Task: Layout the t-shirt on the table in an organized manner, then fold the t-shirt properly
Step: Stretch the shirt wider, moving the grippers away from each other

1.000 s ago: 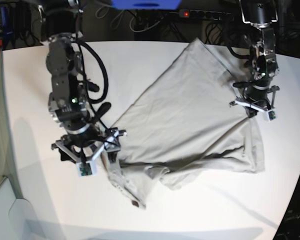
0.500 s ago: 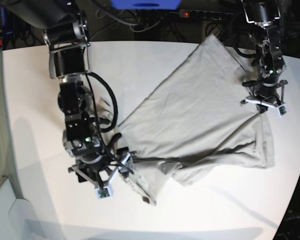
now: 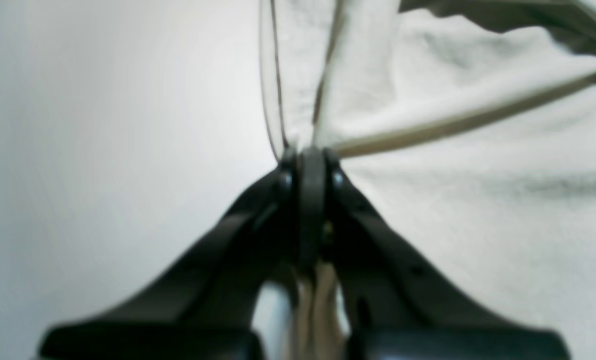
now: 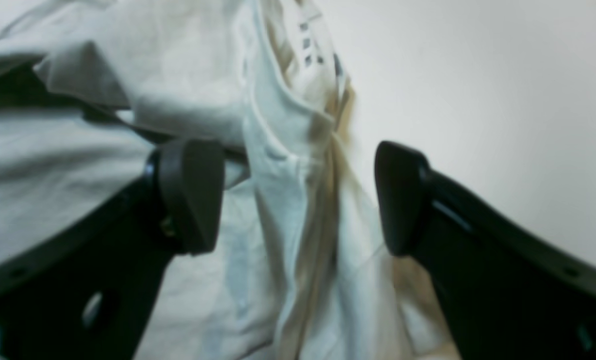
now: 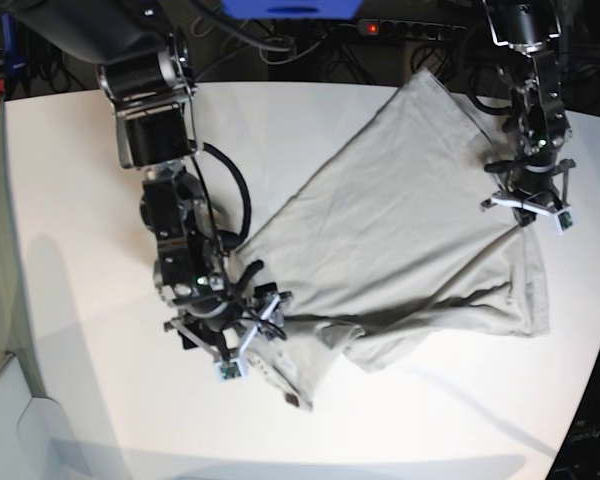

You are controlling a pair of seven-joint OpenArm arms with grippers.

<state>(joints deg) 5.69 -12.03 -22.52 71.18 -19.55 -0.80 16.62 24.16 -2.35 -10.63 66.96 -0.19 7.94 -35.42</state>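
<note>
The beige-grey t-shirt (image 5: 400, 220) lies spread and crumpled on the white table (image 5: 80, 200), with its neck and small dark label (image 5: 292, 402) near the front. My left gripper (image 5: 523, 208) is shut on the shirt's right edge. In the left wrist view the left gripper (image 3: 310, 155) pinches a fold of the t-shirt (image 3: 478, 200). My right gripper (image 5: 258, 320) is at the shirt's front left corner. In the right wrist view the right gripper (image 4: 298, 197) is open, its fingers (image 4: 193, 195) astride a bunched ridge of t-shirt (image 4: 78, 160) near the printed label (image 4: 318, 45).
A power strip (image 5: 410, 30), cables and a blue object (image 5: 290, 8) lie behind the table's far edge. The table's curved edge runs down the right side (image 5: 590, 380). Bare table shows in the left wrist view (image 3: 103, 125) and the right wrist view (image 4: 478, 100).
My right arm has moved down, to the shirt's front left corner. My left gripper pulled the shirt's right edge to the right, then held still.
</note>
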